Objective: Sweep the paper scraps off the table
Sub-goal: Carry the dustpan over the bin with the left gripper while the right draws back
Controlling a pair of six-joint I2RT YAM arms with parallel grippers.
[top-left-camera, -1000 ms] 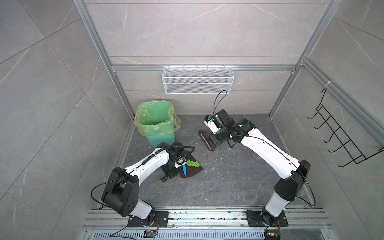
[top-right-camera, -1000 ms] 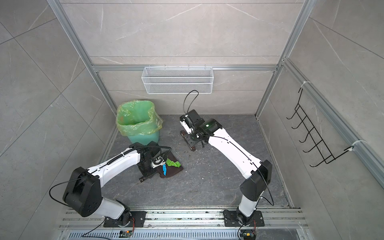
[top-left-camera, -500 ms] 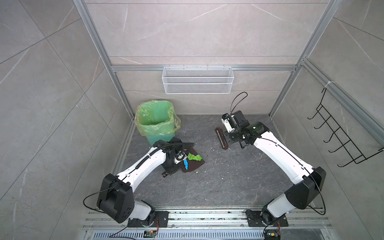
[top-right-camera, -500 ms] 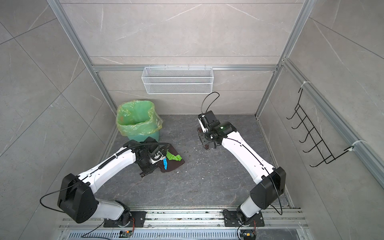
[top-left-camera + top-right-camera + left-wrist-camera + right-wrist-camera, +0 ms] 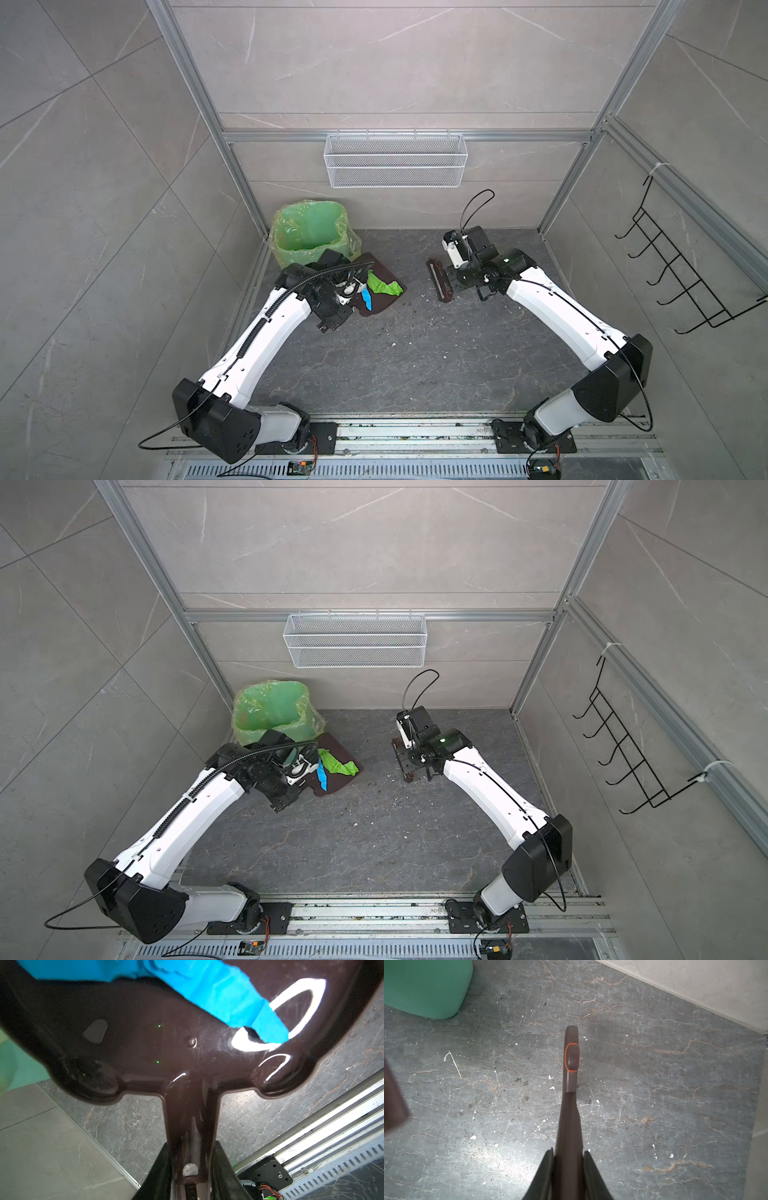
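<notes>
My left gripper [image 5: 341,292] [image 5: 192,1147] is shut on the handle of a dark brown dustpan [image 5: 380,308] [image 5: 145,1043], held just in front of the bin. On the pan lie two paper scraps: a green one [image 5: 384,286] [image 5: 338,766] and a bright blue one [image 5: 366,300] [image 5: 218,995]. My right gripper [image 5: 457,277] [image 5: 569,1153] is shut on the handle of a brown brush [image 5: 438,279] [image 5: 570,1105], right of the pan, over the dark grey table [image 5: 415,365]. No coloured scrap shows on the bare table.
A green-lined bin [image 5: 309,232] stands in the back left corner, right behind the dustpan. A white wire basket [image 5: 395,166] hangs on the back wall and a black hook rack [image 5: 681,266] on the right wall. Tiny white crumbs dot the table.
My left arm has carried the dustpan with its scraps back toward the bin. My right arm has drawn the brush to the right, away from the pan.
</notes>
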